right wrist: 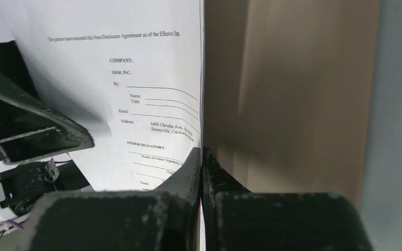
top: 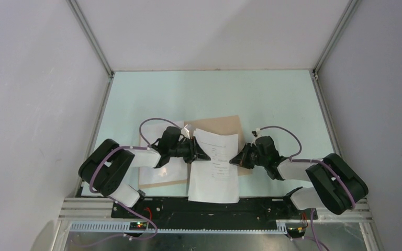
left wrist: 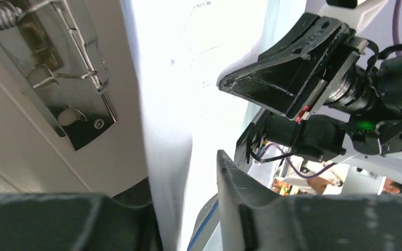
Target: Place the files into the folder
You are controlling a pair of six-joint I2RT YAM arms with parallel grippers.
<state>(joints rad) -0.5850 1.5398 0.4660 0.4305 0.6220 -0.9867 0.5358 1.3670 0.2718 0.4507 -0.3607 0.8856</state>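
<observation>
Right claw is clamped on the right long edge of the files; left claw stands slightly apart around the opposite edge. We see the files over the near-right part of the folder, long axis pointing at its far edge, midway between both claws.

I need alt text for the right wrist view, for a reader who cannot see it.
The right fingers are shut on the edge of a printed white sheet. The brown folder lies to its right, and the left fingers show at the left.
</observation>
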